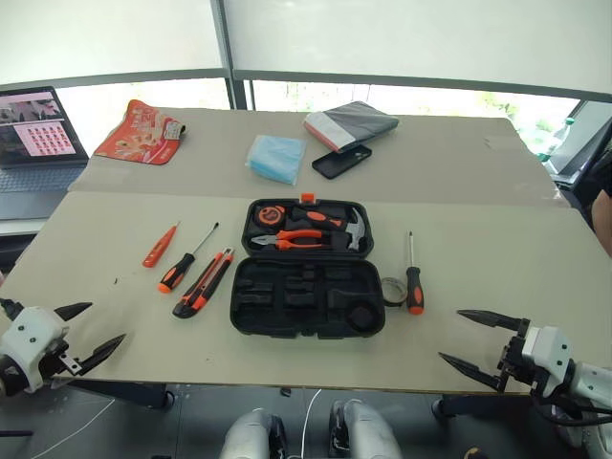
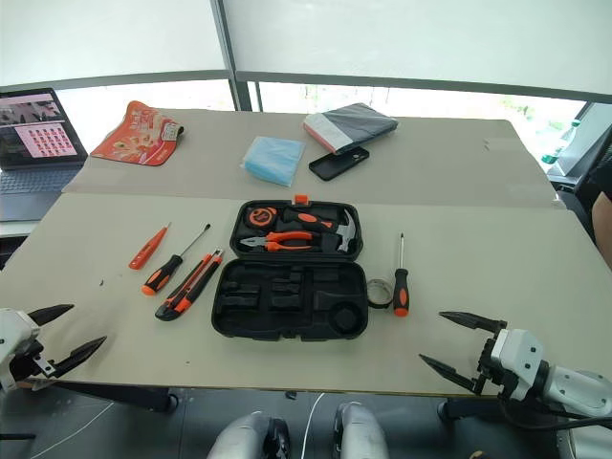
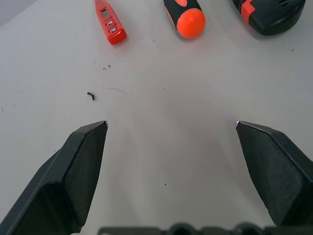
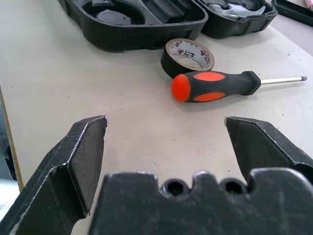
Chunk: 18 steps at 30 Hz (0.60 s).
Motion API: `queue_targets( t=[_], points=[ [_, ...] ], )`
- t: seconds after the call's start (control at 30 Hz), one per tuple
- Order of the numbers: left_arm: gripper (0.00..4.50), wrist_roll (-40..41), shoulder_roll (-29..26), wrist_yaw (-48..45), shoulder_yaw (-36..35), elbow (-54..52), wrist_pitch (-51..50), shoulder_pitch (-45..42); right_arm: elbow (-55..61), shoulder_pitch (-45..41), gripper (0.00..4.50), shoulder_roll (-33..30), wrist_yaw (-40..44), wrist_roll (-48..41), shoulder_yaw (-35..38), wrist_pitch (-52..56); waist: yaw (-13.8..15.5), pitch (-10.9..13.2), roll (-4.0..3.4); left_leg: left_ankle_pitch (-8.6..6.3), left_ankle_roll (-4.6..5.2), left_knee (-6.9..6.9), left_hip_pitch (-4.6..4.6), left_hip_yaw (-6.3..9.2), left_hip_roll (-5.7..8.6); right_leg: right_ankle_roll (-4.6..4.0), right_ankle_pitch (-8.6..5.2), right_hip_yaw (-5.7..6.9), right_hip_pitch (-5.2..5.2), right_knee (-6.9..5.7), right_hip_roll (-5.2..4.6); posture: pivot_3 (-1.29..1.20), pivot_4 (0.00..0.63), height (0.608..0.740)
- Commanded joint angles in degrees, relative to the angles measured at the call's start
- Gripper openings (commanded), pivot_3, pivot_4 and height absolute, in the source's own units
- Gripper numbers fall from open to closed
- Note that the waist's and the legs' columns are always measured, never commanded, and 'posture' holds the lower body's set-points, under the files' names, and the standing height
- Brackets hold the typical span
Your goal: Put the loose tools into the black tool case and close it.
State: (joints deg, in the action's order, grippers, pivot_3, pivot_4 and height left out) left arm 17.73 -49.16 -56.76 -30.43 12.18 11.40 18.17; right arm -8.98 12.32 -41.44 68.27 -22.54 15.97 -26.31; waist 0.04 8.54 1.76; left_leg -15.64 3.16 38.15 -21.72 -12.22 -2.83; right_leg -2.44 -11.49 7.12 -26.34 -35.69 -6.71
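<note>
Counter (image 1: 497,287) carries everything. Black tool case (image 1: 307,296) open at centre, pliers (image 1: 298,239) and hammer (image 1: 352,228) in lid. To its left: utility knife (image 1: 203,283), screwdriver (image 1: 184,264), slim orange screwdriver (image 1: 159,246). To its right: second screwdriver (image 1: 413,278) touching tape ring (image 1: 392,291). Left gripper (image 1: 84,332) and right gripper (image 1: 474,341) spread wide, empty, at near edge.

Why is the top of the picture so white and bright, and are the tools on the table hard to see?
In the left eye view the windows behind the table glow washed-out white from daylight. The tools stay clear: the utility knife casts only a soft shadow. In the right wrist view the screwdriver looks sharp, and the open right pincer looms big and dark.
</note>
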Motion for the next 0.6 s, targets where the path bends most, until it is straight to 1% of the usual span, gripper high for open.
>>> queue_targets(
  t=[0.03,0.1,0.13,0.23,0.33,0.4,0.47,0.6],
  points=[
    [4.5,4.7,0.4,1.8,-2.2,-2.6,-6.6,-1.4,3.9,-2.1,4.47,0.6,-1.5,-2.9,0.1,1.8,0.0,0.0,0.0,0.0,0.0,0.0,0.0,0.0,0.0,0.0,0.0,0.0,0.0,0.0,0.0,0.0,0.15,0.74],
    [4.5,10.3,0.9,3.2,-4.3,-4.1,-16.6,-1.6,9.3,-4.3,4.47,1.5,-3.8,-6.6,-0.4,7.0,-0.3,0.0,0.0,0.0,0.0,0.0,0.0,0.0,0.0,0.0,0.0,0.0,0.0,0.0,0.0,0.0,0.15,0.74],
    [4.5,10.5,1.1,4.9,-5.5,-3.3,-20.4,0.0,13.0,-5.8,4.47,2.1,-5.0,-9.5,-1.2,10.5,-0.5,0.0,0.0,0.02,-0.03,0.0,-0.01,0.0,-0.02,0.01,0.01,-0.03,-0.01,-0.06,0.01,0.0,0.15,0.74],
    [4.5,10.7,2.3,7.9,-8.0,-3.8,-24.6,2.0,19.1,-7.5,4.47,2.8,-6.1,-13.3,-2.8,16.6,-1.1,0.0,-0.02,0.06,-0.09,0.0,0.12,0.01,-0.06,0.03,0.02,-0.04,0.01,-0.16,0.02,0.0,0.15,0.74],
    [4.5,13.9,1.6,10.3,-8.8,-9.8,-33.0,1.1,21.1,-8.9,4.47,3.8,-6.8,-13.3,-3.1,17.6,-0.5,0.0,0.06,0.05,-0.14,-0.01,0.15,0.2,-0.06,0.1,0.06,0.1,0.05,-0.15,0.07,0.0,0.15,0.74],
    [4.5,16.7,-0.2,12.5,-8.1,-13.7,-42.4,-0.4,20.6,-10.0,4.47,4.5,-7.2,-12.9,-3.1,17.4,0.6,0.1,0.09,0.05,-0.22,0.0,0.06,0.34,-0.03,0.06,0.04,0.25,0.0,-0.09,0.04,0.0,0.15,0.74],
    [4.5,18.7,-1.7,13.4,-6.6,-17.4,-47.0,-4.4,19.3,-10.7,4.47,5.1,-6.4,-12.2,-3.3,16.7,1.3,0.1,0.08,0.05,-0.22,0.1,0.04,0.39,0.0,-0.16,-0.1,0.3,0.01,-0.09,0.0,0.0,0.15,0.74],
    [4.5,20.0,-5.1,18.5,0.2,-20.1,-58.8,-16.9,17.1,-11.1,4.47,5.9,-4.6,-11.2,-3.6,15.4,2.2,0.1,0.08,0.06,-0.23,0.23,-0.01,0.48,0.03,-0.12,-0.06,0.31,0.12,-0.11,0.02,0.0,0.15,0.74]
  ],
)
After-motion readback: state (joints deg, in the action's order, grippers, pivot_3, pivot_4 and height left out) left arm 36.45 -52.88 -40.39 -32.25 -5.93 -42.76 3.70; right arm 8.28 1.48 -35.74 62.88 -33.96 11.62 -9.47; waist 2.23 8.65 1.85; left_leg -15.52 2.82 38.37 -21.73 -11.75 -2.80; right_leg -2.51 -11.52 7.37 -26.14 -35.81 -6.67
